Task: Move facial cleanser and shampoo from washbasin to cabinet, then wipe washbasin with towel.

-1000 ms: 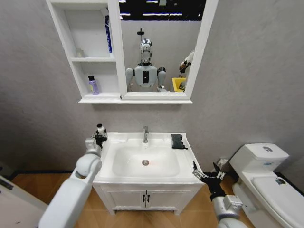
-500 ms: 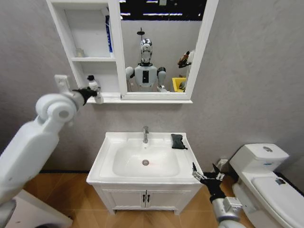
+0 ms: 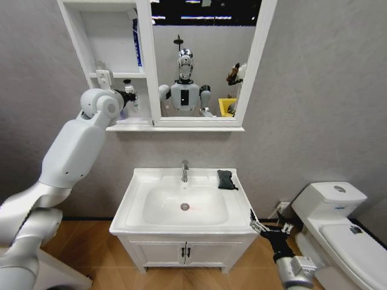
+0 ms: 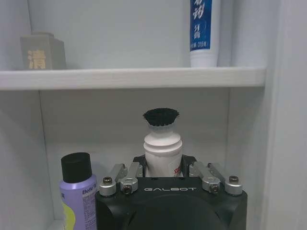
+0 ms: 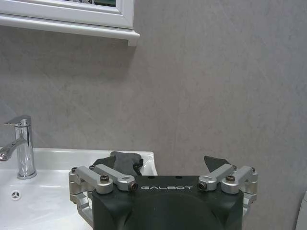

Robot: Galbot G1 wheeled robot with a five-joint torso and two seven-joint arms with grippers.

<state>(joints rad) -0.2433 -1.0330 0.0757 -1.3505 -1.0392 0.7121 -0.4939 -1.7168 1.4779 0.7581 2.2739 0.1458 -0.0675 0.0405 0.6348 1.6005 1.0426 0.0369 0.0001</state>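
Placing: left gripper (image 4: 163,168) clamps white black-capped bottle (image 4: 162,143) inside cabinet (image 3: 84,48), beside purple bottle (image 4: 77,191).
Pending: right gripper (image 3: 270,228), spread wide, near washbasin (image 3: 136,181); towel (image 3: 226,179) beyond it, unused.

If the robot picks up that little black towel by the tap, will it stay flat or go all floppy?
Probably floppy: the towel already lies crumpled on the washbasin rim, so it looks soft. It likely weighs little, being much smaller than the basin. It shouldn't roll away.

In my left gripper (image 4: 163,167) a white bottle (image 4: 163,151) with a black cap stands upright, jaws closed around its middle, inside the lowest niche of the white cabinet (image 3: 115,75) just beside a lilac black-capped bottle (image 4: 76,194). On the white washbasin (image 3: 181,226), the dark towel (image 3: 226,179) lies crumpled at the back right corner, right of the chrome tap (image 3: 185,171).
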